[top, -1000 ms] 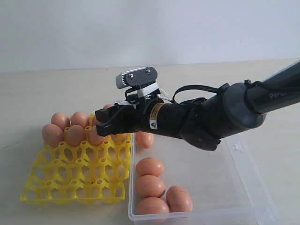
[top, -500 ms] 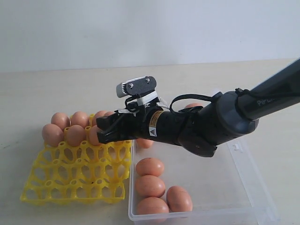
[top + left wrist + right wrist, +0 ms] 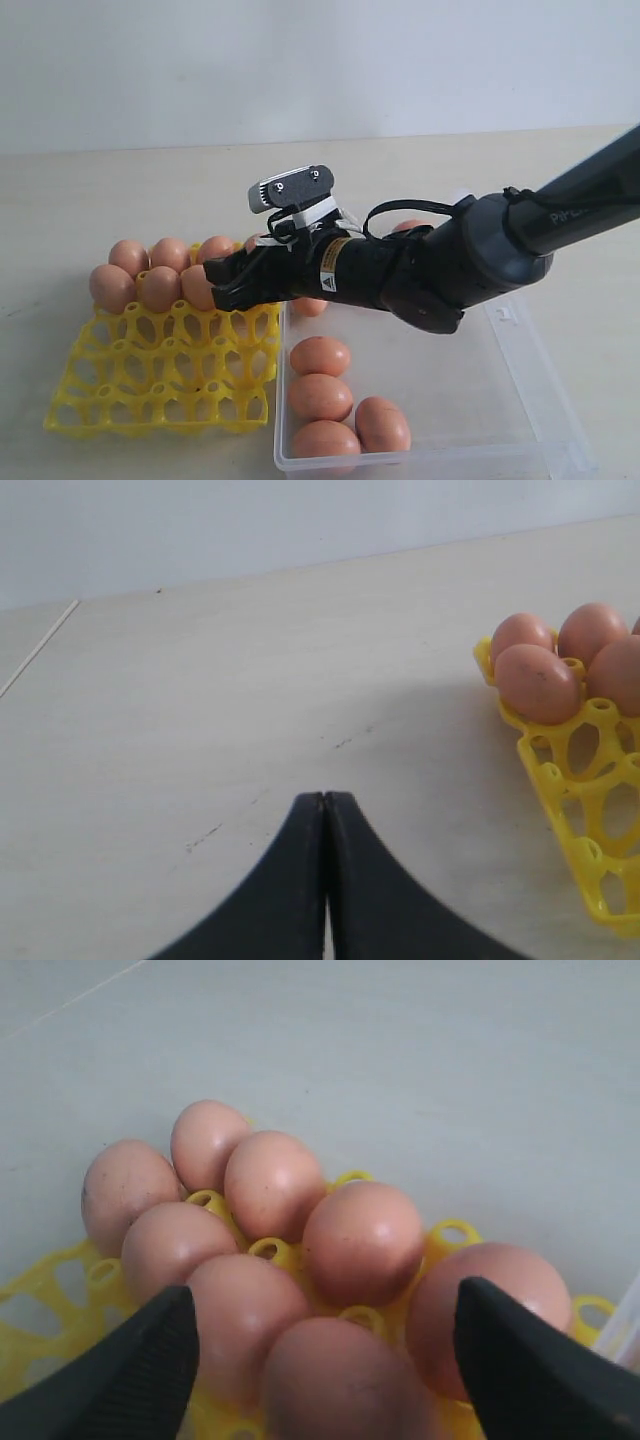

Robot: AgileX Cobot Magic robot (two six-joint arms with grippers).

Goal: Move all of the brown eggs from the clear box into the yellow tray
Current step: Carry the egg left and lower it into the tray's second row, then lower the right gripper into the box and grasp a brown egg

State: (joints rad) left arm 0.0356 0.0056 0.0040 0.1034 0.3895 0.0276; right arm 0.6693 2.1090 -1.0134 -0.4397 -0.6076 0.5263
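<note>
Right arm [image 3: 470, 265], dark upper link: pale lettering [image 3: 572, 214], partly hidden by the link's curve. It reads roughly "PiPE"; the rest is not legible.

Wrist section of the same arm: small label [image 3: 329, 268] with a warning-triangle sign below black fine print on yellow, too small to read.

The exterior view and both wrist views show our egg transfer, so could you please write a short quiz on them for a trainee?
1. True or false: the right gripper is clamped shut.
2. The left gripper is: A) wide open, B) shut on nothing, C) shut on an egg.
3. In the exterior view, which rows of the yellow tray hold brown eggs: the far or the near ones?

Key: 1. False. It is open above the eggs in the tray. 2. B. 3. The far rows. The near cells are empty.
</note>
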